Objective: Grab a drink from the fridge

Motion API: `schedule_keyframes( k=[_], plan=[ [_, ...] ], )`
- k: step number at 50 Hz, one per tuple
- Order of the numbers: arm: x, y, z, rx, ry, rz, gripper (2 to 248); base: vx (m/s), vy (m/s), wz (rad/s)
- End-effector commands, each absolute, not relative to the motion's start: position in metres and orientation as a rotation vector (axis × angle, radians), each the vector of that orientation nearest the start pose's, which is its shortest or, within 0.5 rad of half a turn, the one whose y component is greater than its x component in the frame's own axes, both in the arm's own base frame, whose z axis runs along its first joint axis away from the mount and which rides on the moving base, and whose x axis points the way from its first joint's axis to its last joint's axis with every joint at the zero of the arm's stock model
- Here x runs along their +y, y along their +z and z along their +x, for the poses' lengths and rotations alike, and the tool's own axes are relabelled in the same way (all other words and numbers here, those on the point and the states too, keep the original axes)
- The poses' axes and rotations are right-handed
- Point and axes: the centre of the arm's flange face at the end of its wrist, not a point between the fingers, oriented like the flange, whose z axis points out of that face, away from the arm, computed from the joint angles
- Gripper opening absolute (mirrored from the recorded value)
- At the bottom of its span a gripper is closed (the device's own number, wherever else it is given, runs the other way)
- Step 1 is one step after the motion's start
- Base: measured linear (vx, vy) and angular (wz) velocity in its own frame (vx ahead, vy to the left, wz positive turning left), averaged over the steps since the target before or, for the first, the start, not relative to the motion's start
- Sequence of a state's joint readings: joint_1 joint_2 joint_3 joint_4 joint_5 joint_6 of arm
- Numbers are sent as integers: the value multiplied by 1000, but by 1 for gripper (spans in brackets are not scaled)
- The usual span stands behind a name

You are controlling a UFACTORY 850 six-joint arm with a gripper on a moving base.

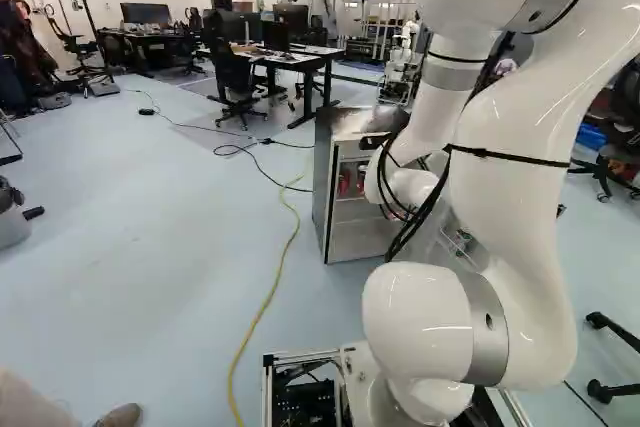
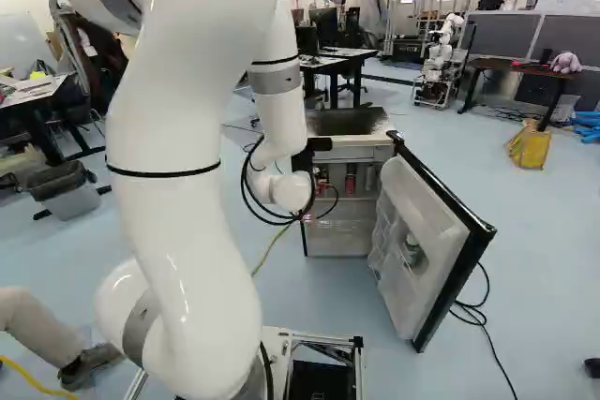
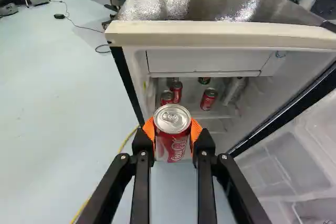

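A red soda can (image 3: 173, 135) is clamped upright in the gripper (image 3: 173, 137), its silver lid facing up; the orange pads (image 3: 148, 129) bear on it from two opposite sides. The can is positioned outside the fridge (image 3: 220, 35), in front of the open compartment. The arm (image 2: 183, 203) reaches forward to the fridge from the base, with black cables (image 2: 251, 189) looped along its wrist section. Inside the fridge, behind the held can, two red cans (image 3: 167, 97) (image 3: 177, 91) are located next to each other toward the left side wall; a third red can (image 3: 208, 99) is located to their right, with a green-marked can (image 3: 204, 80) farther back. The fridge door (image 2: 427, 250) is open, extending from the right side of the fridge toward the base; a green-and-white container (image 2: 411, 250) is seated in its inner shelf. The top panel of the fridge is dark and reflective. A yellow cable (image 1: 268, 302) runs along the floor (image 1: 150, 217) to the left of the fridge, and a black cable (image 2: 487, 330) lies to the right of the door. Desks (image 1: 290, 59) with monitors (image 1: 291, 19) are located beyond the fridge, as is another robot (image 2: 441, 58).
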State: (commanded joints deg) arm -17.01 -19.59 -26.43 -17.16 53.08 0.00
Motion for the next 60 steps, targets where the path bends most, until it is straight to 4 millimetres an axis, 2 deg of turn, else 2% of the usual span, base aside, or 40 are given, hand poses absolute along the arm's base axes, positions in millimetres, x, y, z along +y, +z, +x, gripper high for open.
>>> schedule_keyframes(
  k=[27, 60],
  plan=[
    [-97, 303, 386, -42, -1554, -2785, 86, 0, 0, 0],
    [-97, 330, 396, -71, -1542, -2814, 86, 0, 0, 0]
  ],
)
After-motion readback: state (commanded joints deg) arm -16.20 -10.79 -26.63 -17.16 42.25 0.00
